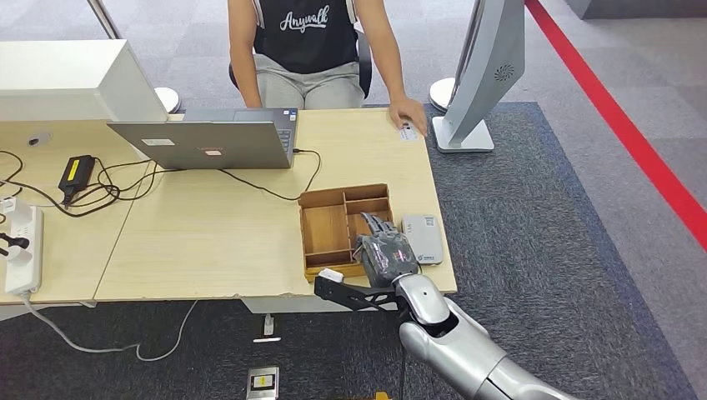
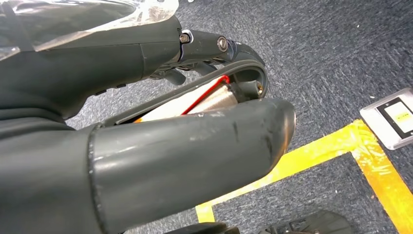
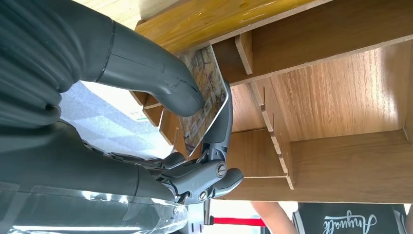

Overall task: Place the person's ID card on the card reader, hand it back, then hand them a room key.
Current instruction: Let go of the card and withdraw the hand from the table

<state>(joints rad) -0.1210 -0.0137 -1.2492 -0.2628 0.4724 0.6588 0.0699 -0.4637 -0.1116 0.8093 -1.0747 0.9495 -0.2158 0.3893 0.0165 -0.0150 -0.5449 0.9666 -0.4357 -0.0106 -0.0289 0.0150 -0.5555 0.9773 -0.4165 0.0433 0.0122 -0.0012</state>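
Fingers (image 3: 216,122) and thumb of the right hand (image 1: 385,254) pinch a room key (image 3: 207,97) above the wooden tray (image 1: 325,229).

Bright, even light (wrist close-ups soft).

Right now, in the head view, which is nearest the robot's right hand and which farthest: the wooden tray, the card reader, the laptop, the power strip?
From the right hand:
1. Wooden tray, directly under it.
2. Card reader, just to its right.
3. Laptop, across the table towards the person.
4. Power strip, at the far left edge.
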